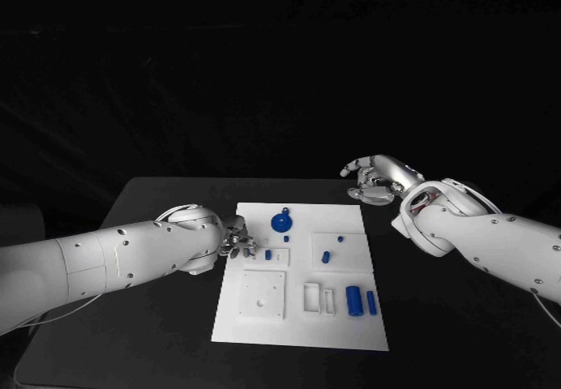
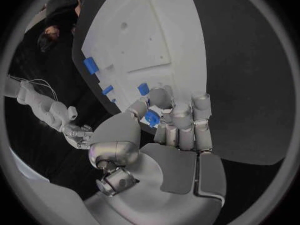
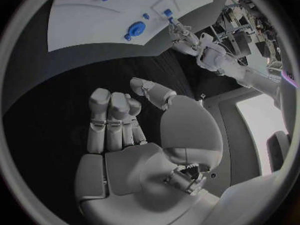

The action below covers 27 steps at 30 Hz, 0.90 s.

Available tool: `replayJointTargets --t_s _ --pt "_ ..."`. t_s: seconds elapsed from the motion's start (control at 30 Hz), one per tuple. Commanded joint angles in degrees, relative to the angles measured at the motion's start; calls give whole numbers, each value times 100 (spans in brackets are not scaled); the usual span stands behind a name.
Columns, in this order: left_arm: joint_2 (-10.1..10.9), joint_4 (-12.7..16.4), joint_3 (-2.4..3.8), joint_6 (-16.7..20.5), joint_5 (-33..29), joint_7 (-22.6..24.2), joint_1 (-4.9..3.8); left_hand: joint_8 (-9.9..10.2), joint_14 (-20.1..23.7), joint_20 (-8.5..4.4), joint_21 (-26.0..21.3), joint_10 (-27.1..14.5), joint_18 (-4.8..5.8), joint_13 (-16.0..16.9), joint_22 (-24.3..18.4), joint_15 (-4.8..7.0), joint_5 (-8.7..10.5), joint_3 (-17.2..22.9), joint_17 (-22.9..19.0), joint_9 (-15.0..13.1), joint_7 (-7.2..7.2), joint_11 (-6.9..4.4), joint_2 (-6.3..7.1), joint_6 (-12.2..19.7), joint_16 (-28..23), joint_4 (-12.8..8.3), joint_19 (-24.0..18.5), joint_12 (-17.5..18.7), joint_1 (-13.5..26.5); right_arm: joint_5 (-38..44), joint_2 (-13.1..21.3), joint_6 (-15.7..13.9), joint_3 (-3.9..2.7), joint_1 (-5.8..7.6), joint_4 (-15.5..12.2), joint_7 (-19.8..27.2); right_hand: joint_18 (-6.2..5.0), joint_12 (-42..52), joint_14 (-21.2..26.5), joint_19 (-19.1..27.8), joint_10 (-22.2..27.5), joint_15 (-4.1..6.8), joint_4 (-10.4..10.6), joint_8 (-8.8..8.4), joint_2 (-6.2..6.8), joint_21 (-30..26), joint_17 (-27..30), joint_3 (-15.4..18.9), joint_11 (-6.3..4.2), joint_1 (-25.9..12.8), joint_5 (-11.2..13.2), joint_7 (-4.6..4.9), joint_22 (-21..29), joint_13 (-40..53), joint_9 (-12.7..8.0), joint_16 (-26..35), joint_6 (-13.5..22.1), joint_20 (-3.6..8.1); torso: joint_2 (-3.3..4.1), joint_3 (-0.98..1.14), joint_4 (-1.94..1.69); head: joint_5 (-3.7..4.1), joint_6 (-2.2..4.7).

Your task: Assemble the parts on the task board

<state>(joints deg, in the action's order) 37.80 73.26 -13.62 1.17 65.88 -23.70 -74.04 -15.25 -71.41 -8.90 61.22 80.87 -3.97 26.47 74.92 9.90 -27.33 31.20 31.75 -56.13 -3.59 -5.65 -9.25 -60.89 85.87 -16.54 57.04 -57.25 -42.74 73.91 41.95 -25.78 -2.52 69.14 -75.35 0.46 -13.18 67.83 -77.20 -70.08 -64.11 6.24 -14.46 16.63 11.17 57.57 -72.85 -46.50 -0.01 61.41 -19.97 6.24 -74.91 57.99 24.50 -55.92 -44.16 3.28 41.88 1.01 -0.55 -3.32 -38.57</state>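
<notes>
On the black table [image 1: 164,194] lies the white rectangular task board [image 1: 351,324]. The silver left hand [image 1: 237,243] sits at the board's nine o'clock edge; in the left wrist view its fingers [image 2: 181,120] curl in and pinch a small blue plastic part [image 2: 152,117] against the thumb, right over the board. Toward the board's twelve o'clock end rests a round blue knob-like part [image 1: 282,221], with a tiny blue peg [image 1: 286,238] just below it. Near the centre stand a short blue peg [image 1: 267,254] and, at three o'clock from it, another blue piece [image 1: 327,258] in a raised white block. At about five o'clock lie two blue cylinders [image 1: 353,300] side by side. The silver right hand [image 1: 380,180] hovers off the board past its one o'clock corner, holding nothing, fingers loosely bent and apart.
</notes>
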Motion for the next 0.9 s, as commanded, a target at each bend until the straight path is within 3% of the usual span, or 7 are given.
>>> replayJointTargets --t_s 0.03,0.9 --pt "-14 26 2 -50 42 95 4 -6 -190 -672 20 7 1 -10 96 196 -25 165 6 1 311 -29 -5 -435 28 -29 45 -41 -50 4 -7 16 -4 3 1 52 -182 -34 12 -19 8 -35 5 26 36 29 6 -40 32 2 -36 57 -107 11 8 -19 -2 40 0 1 1 3 1" --pt "0 61 3 -319 -28 139 11 12 -186 -671 22 -3 -2 -26 94 196 -9 192 6 7 312 -30 8 -446 31 -29 42 -52 -72 -6 -19 27 -4 3 21 50 -182 -41 10 -20 3 -37 8 28 37 33 8 -37 34 4 -36 59 -107 23 9 -22 -2 39 0 -3 -4 7 -11"
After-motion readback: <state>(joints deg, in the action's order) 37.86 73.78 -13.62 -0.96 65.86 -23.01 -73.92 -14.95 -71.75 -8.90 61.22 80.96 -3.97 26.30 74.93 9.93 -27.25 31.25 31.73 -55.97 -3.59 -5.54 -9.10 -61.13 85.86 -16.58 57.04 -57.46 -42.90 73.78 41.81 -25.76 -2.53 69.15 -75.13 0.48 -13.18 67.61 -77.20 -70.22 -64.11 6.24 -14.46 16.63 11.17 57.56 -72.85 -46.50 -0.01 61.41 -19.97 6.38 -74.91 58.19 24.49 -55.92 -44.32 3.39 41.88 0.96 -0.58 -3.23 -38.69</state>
